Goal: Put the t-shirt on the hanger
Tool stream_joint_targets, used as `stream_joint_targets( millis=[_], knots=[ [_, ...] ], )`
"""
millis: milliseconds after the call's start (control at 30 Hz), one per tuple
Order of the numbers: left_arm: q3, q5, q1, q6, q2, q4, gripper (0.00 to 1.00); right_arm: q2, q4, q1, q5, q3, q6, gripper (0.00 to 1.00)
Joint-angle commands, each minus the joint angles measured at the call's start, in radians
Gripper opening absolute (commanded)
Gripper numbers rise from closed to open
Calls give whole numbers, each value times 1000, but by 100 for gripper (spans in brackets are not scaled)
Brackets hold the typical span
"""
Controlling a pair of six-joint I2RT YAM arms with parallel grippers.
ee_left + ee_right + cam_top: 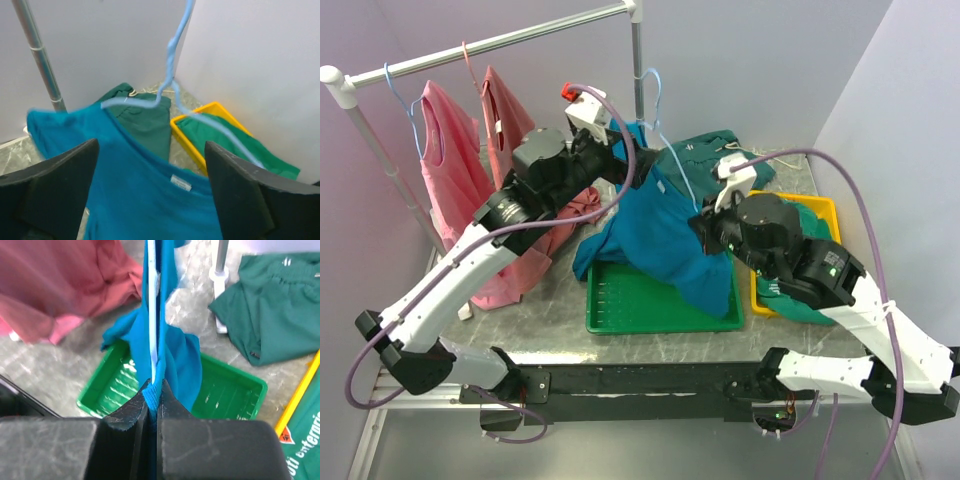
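T-shirt (660,230) – one, with one hanger (169,60), right end effector (152,390) pinching it, left end effector (150,145) agape

Pale lilac-white walls (750,60) meet in a corner behind a grey marbled tabletop (650,347). A metal clothes rail (520,38) with white end fittings stands at the back left on slim posts, and the light is soft and even

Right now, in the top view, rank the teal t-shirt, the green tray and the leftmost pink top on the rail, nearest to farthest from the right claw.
1. teal t-shirt: pinched in the right claw, mid-table.
2. green tray: on the table, toward the arm bases.
3. pink top: hanging on the rail, far left.
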Motion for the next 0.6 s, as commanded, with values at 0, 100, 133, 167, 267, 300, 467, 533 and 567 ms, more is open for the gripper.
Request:
stream_joint_targets(
  millis=[0, 100, 133, 167, 267, 300, 467, 533, 567],
  knots=[
    [50, -21, -3, -6, -86, 61, 95, 49, 46, 0, 64, 157, 15, 0],
    [24, -24, -1, -21, -143, 76, 99, 112, 7, -1, 78, 263, 3, 0],
    [0, -30, -1, -29, -179, 82, 100, 129, -6, -1, 93, 292, -1, 0],
    [-11, -36, -3, -38, -195, 86, 100, 146, -29, -3, 99, 355, -8, 0],
    [-55, -64, -1, -58, -258, 99, 99, 207, -64, -1, 116, 499, -37, 0],
    [-66, -64, -1, -61, -270, 101, 97, 238, -70, -3, 119, 539, -48, 0],
    [-138, -15, -1, -85, -315, 86, 59, 370, -147, -1, 158, 861, -119, 0],
    [-241, 23, -1, -124, -335, 111, 46, 393, -152, -3, 167, 906, -132, 0],
    [-282, 42, -1, -145, -341, 122, 45, 399, -142, -3, 167, 915, -137, 0]
  ],
)
